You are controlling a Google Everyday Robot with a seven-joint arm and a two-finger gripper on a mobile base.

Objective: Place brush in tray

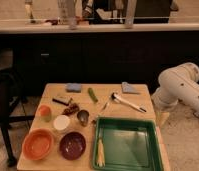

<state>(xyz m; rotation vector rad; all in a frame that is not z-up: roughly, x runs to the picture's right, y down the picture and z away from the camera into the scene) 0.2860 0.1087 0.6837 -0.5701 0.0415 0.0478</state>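
Bowls open the row on the left of the pale wooden counter (107, 89): a round, glossy orange plastic bowl (39, 144) and, just beside it, a round maroon bowl (72, 145). Behind them we see a small orange cup (43, 111) and a white round lidded cup (61, 122). Farther back are a flat dark rectangular item (61, 100), a crumpled reddish-brown wrapper (70, 109) and a soft blue folded cloth (73, 87).

Near the middle stands a small shiny metal cup (83, 116), with a slim green pod-shaped item (93, 94) lying behind it. A small silvery metal utensil (105, 105) rests close to the brush's head.

The long slim white-handled brush (127, 102) lies flat on the counter, outside the tray and just past its far rim. It runs diagonally, its dark rounded head toward the left and back, and its smooth white handle slants right and forward to a dark tip. A grey-blue folded cloth (129, 88) lies behind it.

The large rectangular green plastic tray (135, 123) with its raised rim fills the front right of the counter. A pale yellow stick-like item (100, 152) lies in it along the left wall.

At the far right, the smooth white rounded robot arm (180, 87) reaches beside the counter. The gripper cannot be made out, so we cannot tell its state.
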